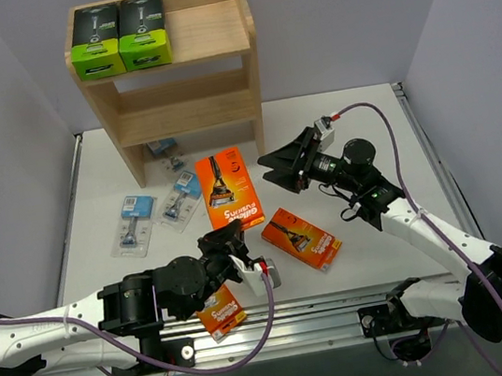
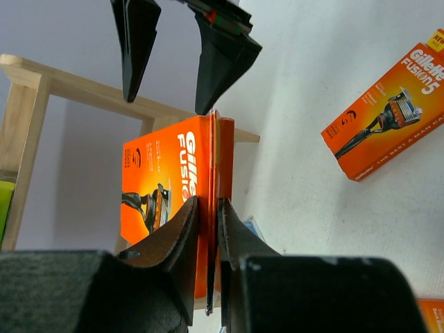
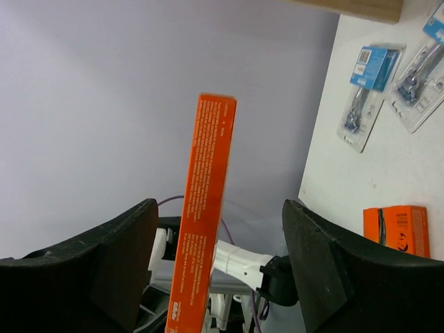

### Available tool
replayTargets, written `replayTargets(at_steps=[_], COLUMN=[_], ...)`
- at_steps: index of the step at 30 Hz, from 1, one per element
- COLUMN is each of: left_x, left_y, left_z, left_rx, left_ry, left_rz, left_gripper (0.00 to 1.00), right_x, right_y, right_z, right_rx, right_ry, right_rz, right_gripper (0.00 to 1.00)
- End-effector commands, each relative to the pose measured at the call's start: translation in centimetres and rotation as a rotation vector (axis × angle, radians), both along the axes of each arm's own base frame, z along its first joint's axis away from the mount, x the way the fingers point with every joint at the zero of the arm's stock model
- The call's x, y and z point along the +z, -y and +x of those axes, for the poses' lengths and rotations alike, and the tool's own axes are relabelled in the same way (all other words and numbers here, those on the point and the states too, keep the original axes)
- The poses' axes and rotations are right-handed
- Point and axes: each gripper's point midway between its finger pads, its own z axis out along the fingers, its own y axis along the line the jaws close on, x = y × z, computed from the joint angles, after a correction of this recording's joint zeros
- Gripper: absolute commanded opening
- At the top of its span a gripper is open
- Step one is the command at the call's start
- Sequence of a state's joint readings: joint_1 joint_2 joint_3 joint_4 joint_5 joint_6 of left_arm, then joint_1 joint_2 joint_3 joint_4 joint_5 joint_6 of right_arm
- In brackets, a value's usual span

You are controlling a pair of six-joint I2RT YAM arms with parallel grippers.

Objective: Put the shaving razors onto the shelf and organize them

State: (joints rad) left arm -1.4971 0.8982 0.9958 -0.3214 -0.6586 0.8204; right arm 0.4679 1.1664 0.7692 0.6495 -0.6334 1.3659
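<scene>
A box (image 2: 163, 180) is pinched by the left claw (image 2: 208, 208); the right claw (image 3: 218, 207) is spread wide just off its edge, shelf (image 1: 188, 112) beyond.

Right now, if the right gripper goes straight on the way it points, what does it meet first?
Likely the orange box held upright by the left gripper; it stands edge-on dead ahead of the right gripper, whose jaws are open. Depth is unclear.
</scene>
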Motion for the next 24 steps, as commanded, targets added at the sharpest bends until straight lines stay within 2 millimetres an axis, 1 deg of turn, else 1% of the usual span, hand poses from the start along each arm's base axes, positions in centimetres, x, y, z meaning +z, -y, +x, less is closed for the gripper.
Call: replayTargets(at_steps=[1, 2, 4, 5, 7, 8, 9, 10, 11, 12, 13, 14, 15, 16, 17, 18, 19, 20, 22, 23, 24], left_x=[3.8, 4.5, 5.2, 6.0, 6.9, 7.4, 8.2, 8.7, 9.1, 9.2, 10.7, 11.3, 11.3, 13.3, 14.0, 14.1, 15.8, 16.3, 16.7, 18.2, 18.1], left_y=[-1.2, -1.2, -1.4, -1.6, -1.7, -1.7, -1.2, -1.6, -1.5, -0.8, -1.0, -0.8, 0.0, 0.2, -0.1, 0.6, 0.7, 0.5, 1.1, 0.6, 1.0], left_z=[0.0, -0.1, -0.2, -0.1, 0.3, 0.5, 0.6, 1.6, 2.2, 2.8, 3.7, 4.2, 4.8, 4.9, 5.8, 6.4, 6.5, 7.4, 8.3, 8.9, 9.7], left_rx=[0.009, -0.003, -0.01, -0.006, 0.0, 0.001, -0.024, 0.0, -0.001, -0.004, -0.006, -0.007, -0.009, -0.035, -0.02, -0.023, -0.039, -0.023, -0.034, -0.035, -0.034], left_ry=[0.008, 0.007, 0.012, 0.021, 0.046, 0.052, 0.057, 0.058, 0.059, 0.054, 0.068, 0.077, 0.079, 0.094, 0.102, 0.101, 0.121, 0.131, 0.13, 0.148, 0.146], left_rz=[-0.104, -0.114, -0.115, -0.125, -0.121, -0.123, -0.131, -0.136, -0.14, -0.131, -0.155, -0.159, -0.142, -0.177, -0.185, -0.172, -0.197, -0.196, -0.185, -0.207, -0.196], left_gripper=[0.02, 0.02, 0.02, 0.02, 0.02, 0.02, 0.02, 0.02, 0.02, 0.02, 0.02, 0.02, 0.02, 0.02, 0.02, 0.02, 0.02, 0.02, 0.02, 0.02, 0.02], right_x=[2.9, 2.4, 2.1, 1.9, 1.1, 0.8, 0.4, 0.2, -0.1, -0.1, -0.4, -0.5, -0.5, -0.6, -1.0, -0.9, -1.1, -1.1, -1.1, -0.9, -1.1], right_y=[2.0, 2.3, 3.0, 3.2, 3.9, 4.1, 4.4, 4.9, 5.2, 5.4, 6.0, 6.3, 6.5, 6.7, 7.3, 7.6, 7.8, 8.5, 9.0, 9.3, 9.9], right_z=[-0.7, -0.7, -0.7, -0.7, -0.6, -0.8, -0.8, -0.5, -0.5, -0.7, -0.4, -0.4, -0.7, -0.7, -0.4, -0.6, -0.5, -0.2, -0.2, -0.1, 0.3], right_rx=[-0.01, -0.015, -0.021, -0.021, -0.032, -0.027, -0.03, -0.045, -0.048, -0.04, -0.055, -0.058, -0.047, -0.048, -0.063, -0.056, -0.057, -0.074, -0.06, -0.059, -0.071], right_ry=[0.104, 0.096, 0.094, 0.096, 0.085, 0.087, 0.084, 0.08, 0.077, 0.083, 0.081, 0.076, 0.08, 0.086, 0.076, 0.082, 0.089, 0.086, 0.091, 0.104, 0.102], right_rz=[0.055, 0.05, 0.046, 0.041, 0.032, 0.023, 0.015, 0.009, 0.004, 0.0, -0.004, -0.005, -0.008, -0.016, -0.028, -0.035, -0.05, -0.058, -0.064, -0.072, -0.08], right_gripper=[0.68, 0.68, 0.68, 0.68, 0.68, 0.68, 0.68, 0.68, 0.68, 0.69, 0.68, 0.68, 0.69, 0.69, 0.69, 0.69, 0.69, 0.69, 0.69, 0.69, 0.69])
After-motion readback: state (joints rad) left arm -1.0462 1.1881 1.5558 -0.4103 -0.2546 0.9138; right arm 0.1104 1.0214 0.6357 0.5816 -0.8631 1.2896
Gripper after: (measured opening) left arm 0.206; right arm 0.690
